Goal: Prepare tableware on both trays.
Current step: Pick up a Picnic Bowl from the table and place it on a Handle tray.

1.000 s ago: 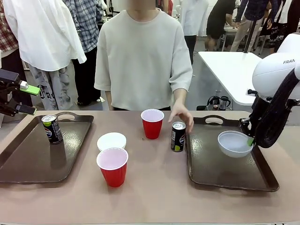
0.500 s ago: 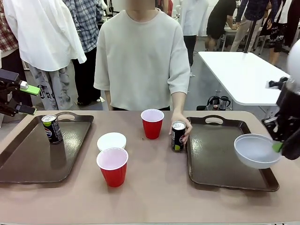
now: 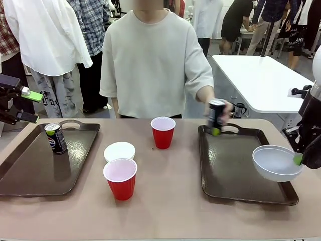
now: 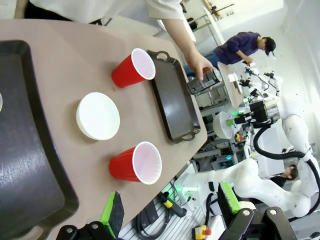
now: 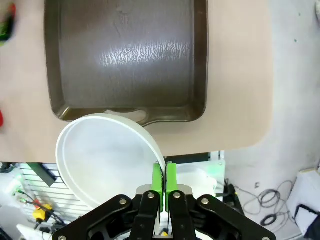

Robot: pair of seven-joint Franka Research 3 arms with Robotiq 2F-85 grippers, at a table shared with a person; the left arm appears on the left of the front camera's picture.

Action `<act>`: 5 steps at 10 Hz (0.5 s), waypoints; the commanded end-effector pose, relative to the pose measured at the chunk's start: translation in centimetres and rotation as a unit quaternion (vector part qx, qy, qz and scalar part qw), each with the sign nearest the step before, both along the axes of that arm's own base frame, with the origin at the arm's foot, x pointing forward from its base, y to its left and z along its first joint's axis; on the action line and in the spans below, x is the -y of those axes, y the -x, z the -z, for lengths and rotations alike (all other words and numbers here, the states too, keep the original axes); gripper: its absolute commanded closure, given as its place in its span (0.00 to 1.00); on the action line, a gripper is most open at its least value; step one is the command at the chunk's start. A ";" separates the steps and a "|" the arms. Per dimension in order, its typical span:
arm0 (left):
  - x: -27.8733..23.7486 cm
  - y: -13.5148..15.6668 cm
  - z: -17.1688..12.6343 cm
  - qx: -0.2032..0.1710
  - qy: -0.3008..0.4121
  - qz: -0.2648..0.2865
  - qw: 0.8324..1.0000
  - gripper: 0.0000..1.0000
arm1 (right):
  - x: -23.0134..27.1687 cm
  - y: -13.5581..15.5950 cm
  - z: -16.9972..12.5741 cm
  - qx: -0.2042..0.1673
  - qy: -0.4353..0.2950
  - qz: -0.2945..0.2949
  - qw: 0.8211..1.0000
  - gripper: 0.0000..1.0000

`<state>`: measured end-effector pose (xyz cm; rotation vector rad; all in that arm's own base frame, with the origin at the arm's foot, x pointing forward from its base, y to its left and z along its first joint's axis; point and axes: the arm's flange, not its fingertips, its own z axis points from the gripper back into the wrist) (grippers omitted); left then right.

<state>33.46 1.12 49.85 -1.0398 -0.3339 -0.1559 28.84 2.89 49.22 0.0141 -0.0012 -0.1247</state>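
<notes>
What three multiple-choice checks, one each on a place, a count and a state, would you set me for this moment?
1. Where does the standing black can rest?
A. on the left tray
B. on the bare tabletop
C. inside a cup

2. How many red cups stand on the table?
A. one
B. two
C. three

3. What is the right gripper doing?
A. open and empty
B. shut on the white bowl
C. shut on a cup

Answers:
1 A, the can stands upright in that tray's far corner.
2 B, both stand on the tabletop between the trays.
3 B, its green pads pinch the bowl's rim.
</notes>
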 end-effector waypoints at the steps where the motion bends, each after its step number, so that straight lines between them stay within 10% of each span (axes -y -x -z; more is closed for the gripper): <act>1: 0.1 0.0 -0.1 0.004 0.010 0.001 1.000 0.00 | -0.2 0.9 -0.9 0.010 0.003 -0.005 1.000 0.96; 5: 0.1 0.0 -0.1 0.004 0.010 0.001 1.000 0.00 | -0.4 -1.6 0.7 -0.021 0.004 -0.011 1.000 0.96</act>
